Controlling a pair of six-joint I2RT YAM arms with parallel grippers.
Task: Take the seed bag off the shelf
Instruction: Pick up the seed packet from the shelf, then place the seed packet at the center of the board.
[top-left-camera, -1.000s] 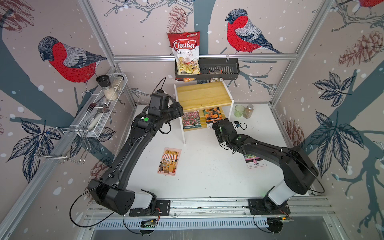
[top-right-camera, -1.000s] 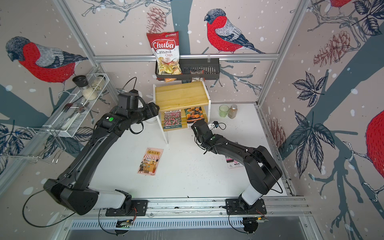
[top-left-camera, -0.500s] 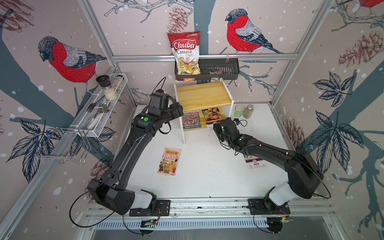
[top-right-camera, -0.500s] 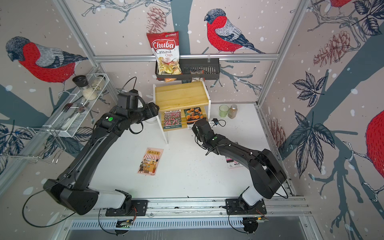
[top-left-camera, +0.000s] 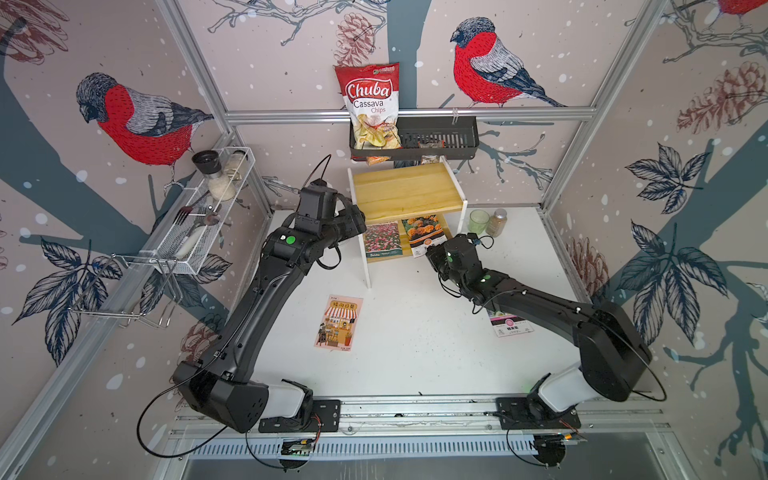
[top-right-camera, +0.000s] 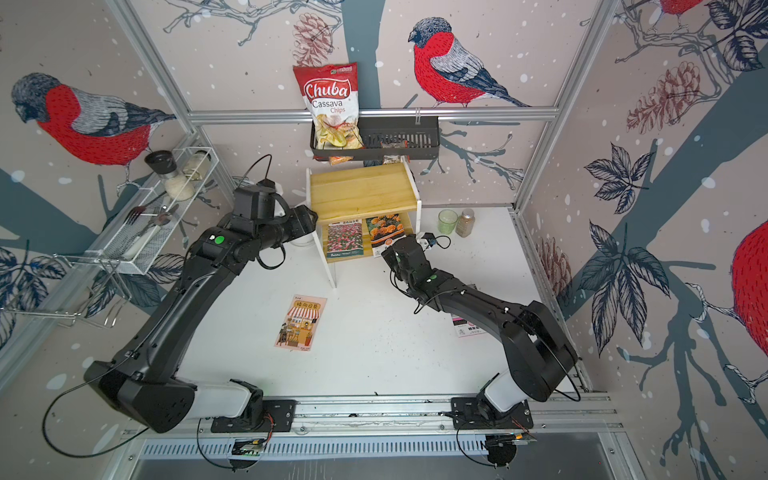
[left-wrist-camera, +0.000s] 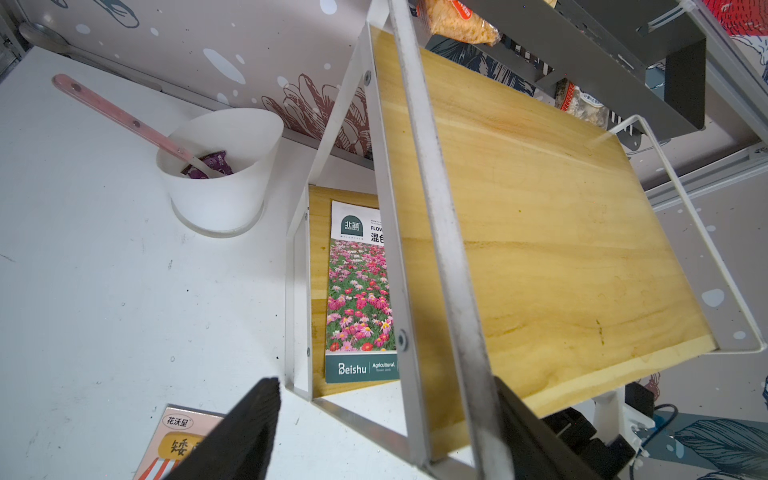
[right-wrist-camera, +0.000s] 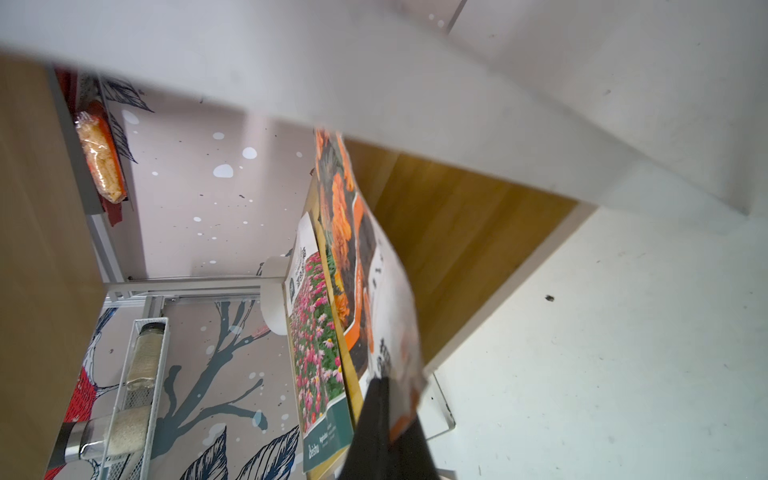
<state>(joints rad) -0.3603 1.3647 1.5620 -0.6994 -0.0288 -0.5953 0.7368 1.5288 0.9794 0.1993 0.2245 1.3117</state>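
Orange bag, pinched by its corner in the right jaws, lies ahead of them on the shelf's lower board. So shallow a grip may slip. The left jaws stand spread around its frame.

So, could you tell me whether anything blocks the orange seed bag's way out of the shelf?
Nothing visible does. The right tool is shut on the front edge of the orange seed bag, and the lower tier of the shelf is open toward the table. The pink-flower bag lies alongside, not in front.
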